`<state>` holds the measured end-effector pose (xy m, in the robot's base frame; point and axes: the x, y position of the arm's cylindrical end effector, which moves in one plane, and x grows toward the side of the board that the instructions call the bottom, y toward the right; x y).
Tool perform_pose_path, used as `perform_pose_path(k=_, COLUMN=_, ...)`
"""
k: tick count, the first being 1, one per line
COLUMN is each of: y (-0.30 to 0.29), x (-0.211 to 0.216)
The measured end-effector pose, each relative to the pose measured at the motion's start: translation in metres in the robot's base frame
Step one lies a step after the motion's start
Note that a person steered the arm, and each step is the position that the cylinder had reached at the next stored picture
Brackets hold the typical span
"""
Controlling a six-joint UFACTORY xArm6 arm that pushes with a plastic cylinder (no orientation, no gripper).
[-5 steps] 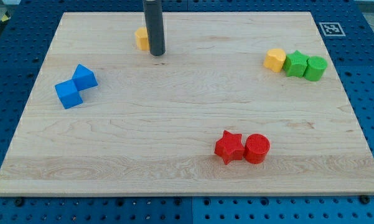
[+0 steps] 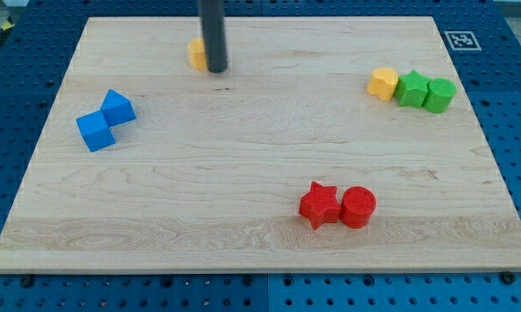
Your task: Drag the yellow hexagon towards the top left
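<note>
A yellow block [image 2: 196,53], partly hidden behind my rod so its shape is unclear, sits near the view's top, left of centre. My tip [image 2: 216,68] rests on the wooden board just right of it, touching or nearly touching its right side. Another yellow block [image 2: 383,82], roughly heart-shaped, lies at the view's right, against two green blocks.
Two green blocks [image 2: 411,88] [image 2: 439,94] sit side by side at the right. Two blue blocks [image 2: 117,107] [image 2: 96,131] touch at the left. A red star [image 2: 320,204] and a red cylinder [image 2: 358,207] sit at the lower middle. The board's top edge [image 2: 260,17] is close to the tip.
My tip has moved slightly up and a little left. The yellow block beside it has shifted very slightly the same way. The other blocks have not moved.
</note>
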<state>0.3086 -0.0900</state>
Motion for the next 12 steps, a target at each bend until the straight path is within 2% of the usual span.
perform_pose_path(k=1, y=-0.022, x=-0.016)
perform_pose_path(k=3, y=-0.01, x=-0.052)
perform_pose_path(k=4, y=-0.031, x=-0.055)
perform_pose_path(k=5, y=-0.026, x=-0.063)
perform_pose_path(k=6, y=0.005, x=-0.09)
perform_pose_path(k=7, y=-0.018, x=-0.093)
perform_pose_path(k=8, y=-0.056, x=-0.078)
perform_pose_path(k=9, y=-0.061, x=-0.076)
perform_pose_path(k=10, y=-0.055, x=-0.076)
perform_pose_path(k=11, y=-0.016, x=-0.076)
perform_pose_path(k=12, y=-0.004, x=-0.073)
